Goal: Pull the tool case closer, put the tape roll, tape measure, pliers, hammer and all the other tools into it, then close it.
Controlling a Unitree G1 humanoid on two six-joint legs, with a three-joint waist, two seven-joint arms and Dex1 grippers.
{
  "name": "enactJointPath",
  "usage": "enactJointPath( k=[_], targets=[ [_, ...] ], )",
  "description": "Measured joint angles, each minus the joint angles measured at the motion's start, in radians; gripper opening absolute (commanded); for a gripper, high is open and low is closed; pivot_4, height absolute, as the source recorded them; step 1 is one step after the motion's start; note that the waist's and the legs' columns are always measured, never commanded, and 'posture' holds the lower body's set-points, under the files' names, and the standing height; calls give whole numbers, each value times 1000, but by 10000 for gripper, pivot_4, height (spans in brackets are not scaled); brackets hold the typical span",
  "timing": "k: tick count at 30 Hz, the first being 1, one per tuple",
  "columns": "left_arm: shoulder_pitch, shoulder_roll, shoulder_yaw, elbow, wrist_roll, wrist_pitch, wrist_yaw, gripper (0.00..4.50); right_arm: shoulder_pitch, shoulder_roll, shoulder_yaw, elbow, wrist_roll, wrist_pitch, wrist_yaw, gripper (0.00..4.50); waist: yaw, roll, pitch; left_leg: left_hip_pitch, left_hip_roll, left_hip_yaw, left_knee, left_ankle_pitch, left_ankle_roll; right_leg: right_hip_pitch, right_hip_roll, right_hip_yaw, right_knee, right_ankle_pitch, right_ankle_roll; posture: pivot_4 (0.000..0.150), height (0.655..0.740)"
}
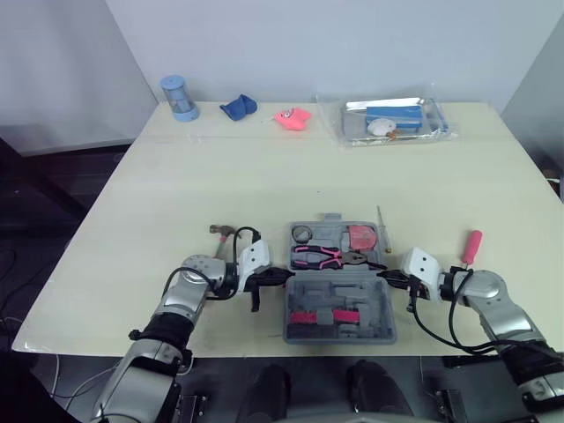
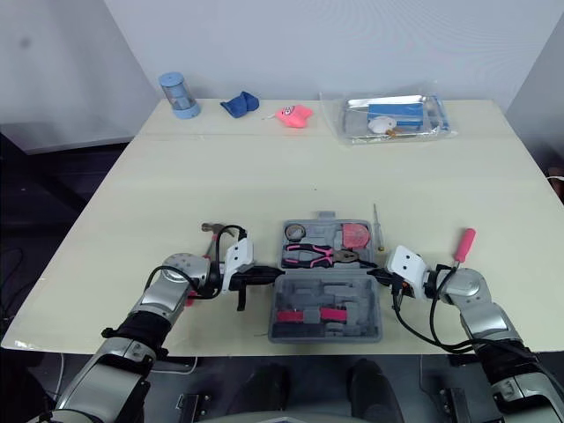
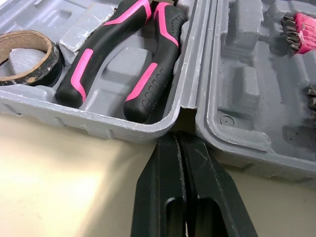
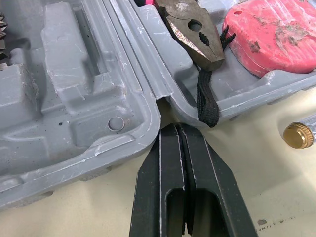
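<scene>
The grey tool case (image 1: 304,291) lies open near the table's front edge. Its far half holds the tape roll (image 1: 302,233), the pink-and-black pliers (image 1: 322,256) and the pink tape measure (image 1: 360,236). Pink bits sit in the near half. My left gripper (image 1: 280,276) is shut, its tip (image 3: 177,143) at the hinge gap on the case's left side. At the hinge gap on the right side is my right gripper (image 1: 385,275), also shut (image 4: 174,133). The hammer (image 1: 224,231) lies left of the case. A pink-handled screwdriver (image 1: 471,246) lies to the right.
A thin brass-ended tool (image 1: 382,231) lies against the case's right side. At the table's far edge are a blue cylinder (image 1: 179,97), a blue cloth (image 1: 238,107), a pink item (image 1: 292,117) and a clear plastic bag (image 1: 388,120).
</scene>
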Motion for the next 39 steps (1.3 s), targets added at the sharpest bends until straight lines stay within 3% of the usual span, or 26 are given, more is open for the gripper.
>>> enactJointPath(
  k=[39],
  targets=[
    [-22,20,10,56,-2,-42,5,944,-5,34,2,-7,-9,17,-15,0,-13,0,0,1,0,-1,0,0,0,0,0,0,2,0,0,1500,7400]
  ],
)
